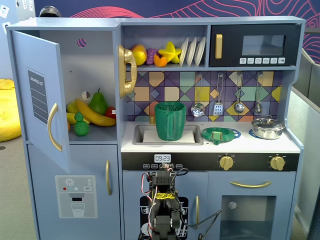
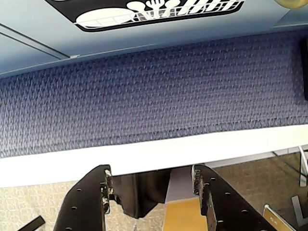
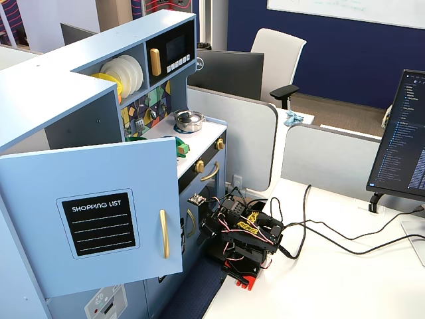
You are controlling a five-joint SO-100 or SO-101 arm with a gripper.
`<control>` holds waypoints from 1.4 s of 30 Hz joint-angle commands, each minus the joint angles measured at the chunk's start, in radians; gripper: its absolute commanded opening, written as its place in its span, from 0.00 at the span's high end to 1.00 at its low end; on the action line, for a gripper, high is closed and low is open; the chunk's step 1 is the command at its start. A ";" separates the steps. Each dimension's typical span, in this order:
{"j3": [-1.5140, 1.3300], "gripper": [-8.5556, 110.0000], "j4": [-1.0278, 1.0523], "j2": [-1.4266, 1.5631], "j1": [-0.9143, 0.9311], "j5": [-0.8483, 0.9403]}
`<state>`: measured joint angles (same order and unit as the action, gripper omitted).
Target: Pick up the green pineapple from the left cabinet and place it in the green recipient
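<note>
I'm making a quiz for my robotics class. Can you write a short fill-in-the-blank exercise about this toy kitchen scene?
1. The left cabinet door stands ____.
2. The green pineapple lies beside a yellow ____.
3. The green cup stands in the ____.
4. The pincer holds ____.

Missing words: open; banana; sink; nothing

White desk (image 3: 332, 279) carries the folded robot arm (image 3: 244, 236), w/ black cables (image 3: 312, 232) running across toward a monitor (image 3: 402, 143) standing at its right edge in that fixed view. Toy kitchen (image 3: 86, 166) stands just beside desk's left edge. Wrist view: desk edge (image 2: 159, 151) runs above carpet (image 2: 144, 91).
</note>
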<state>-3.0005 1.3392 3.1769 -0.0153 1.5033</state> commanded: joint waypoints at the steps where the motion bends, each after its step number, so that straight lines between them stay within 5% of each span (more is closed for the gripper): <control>1: 0.003 0.93 0.190 0.002 -0.043 0.044; 14: 0.005 0.93 0.067 0.000 -0.061 0.046; 20: 0.025 0.93 -0.822 -0.112 -0.219 0.135; 23: 0.126 0.93 -1.089 -0.207 -0.376 0.179; 32: 0.433 0.93 -1.258 -0.397 -0.712 0.267; 42: 0.623 0.71 -1.437 -0.637 -0.770 0.077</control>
<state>-2.4943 -0.0414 2.6124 -0.7915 1.6276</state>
